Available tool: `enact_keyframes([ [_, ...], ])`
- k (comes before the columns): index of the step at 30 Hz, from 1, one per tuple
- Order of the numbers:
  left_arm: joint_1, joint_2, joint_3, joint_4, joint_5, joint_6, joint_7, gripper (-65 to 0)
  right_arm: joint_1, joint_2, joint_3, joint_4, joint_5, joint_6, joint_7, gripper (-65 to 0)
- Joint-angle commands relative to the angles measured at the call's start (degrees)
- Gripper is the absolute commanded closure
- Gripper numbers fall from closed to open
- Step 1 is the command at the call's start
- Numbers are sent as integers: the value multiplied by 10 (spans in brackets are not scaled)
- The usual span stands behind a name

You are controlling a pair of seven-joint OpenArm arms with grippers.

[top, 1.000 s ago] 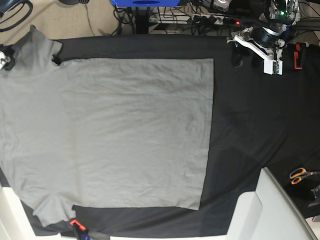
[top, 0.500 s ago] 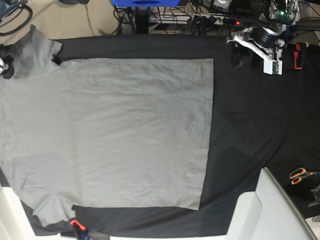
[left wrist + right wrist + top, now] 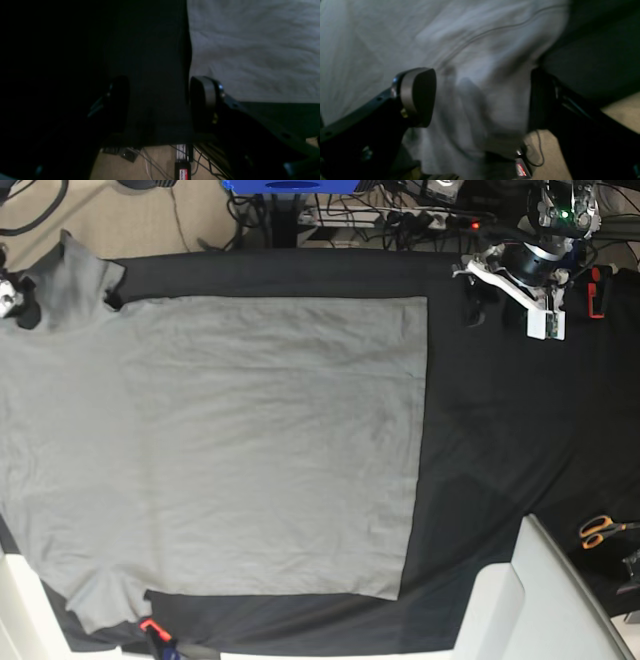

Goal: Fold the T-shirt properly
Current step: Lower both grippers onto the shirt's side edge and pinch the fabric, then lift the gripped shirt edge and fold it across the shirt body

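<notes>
The grey T-shirt (image 3: 260,440) lies spread flat on the black table cloth (image 3: 500,430), its straight hem on the right and its sleeves at the left corners. My right gripper (image 3: 12,298) is at the far-left sleeve. In the right wrist view it (image 3: 480,100) stands open, with rumpled grey sleeve fabric (image 3: 470,75) between and below its fingers (image 3: 418,96). My left gripper (image 3: 474,300) hovers over bare black cloth just right of the hem's far corner. It (image 3: 160,102) is open and holds nothing, with the shirt (image 3: 250,50) beside its right finger (image 3: 202,100).
Orange-handled scissors (image 3: 598,530) lie at the right edge. A white box (image 3: 540,600) stands at the front right corner. A red clamp (image 3: 597,292) and an orange clamp (image 3: 150,627) sit on the table edges. Cables and a power strip (image 3: 400,220) lie on the floor behind.
My right gripper has shifted slightly along the far-left sleeve and its jaws are still wide open. The left arm has turned slightly at the far right. The shirt lies as before.
</notes>
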Motion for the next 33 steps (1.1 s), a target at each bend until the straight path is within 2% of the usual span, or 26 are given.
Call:
enact_keyframes([
  [1,4,-5,-2,9,-3,-1,-10,-372,-2,-3,-8,-2,-7,0,-31,-494],
  [8,4,17,-4,8,-3,-1,-10,-372,-6,-3,-14,-2,-6,0,-32,-386],
  [10,-5,24,-2,7,-3,-1,-10,-372,-6,-3,-14,-2,-6,0,-32,-330],
  [12,-10,35,-2,0,-3,-1,-10,-372,-6,-3,-14,-3,-6,0,-32,-242],
  [15,-23,49,-2,-27,-3,-1,-10,-372,-6,-3,-14,-4,-6,0,-32,-23],
  [16,-28,55,-2,-36,-3,-1,-10,-383,-6,-3,-14,-4,-6,0,-32,0],
  [18,-35,66,-3,-61,-4,-1,-10,-385,-6,-2,-14,-5,-7,0,-32,-27],
  [19,-40,71,-2,-73,-13,-1,-10,-385,-6,-1,-14,-5,-7,0,-32,-17],
  [21,-41,71,-4,-95,-58,-10,-10,-387,-7,0,-14,-5,-8,0,-32,-2],
  [24,-41,64,-6,-126,-133,-48,-12,-387,-7,0,-14,-5,-8,0,-32,-3],
  [26,-41,60,-3,-136,-135,-57,-13,-383,-8,0,-14,-5,-8,0,-32,-3],
  [33,-53,63,-3,-151,-136,-56,-15,-380,-14,2,-14,-3,-8,0,-32,-2],
])
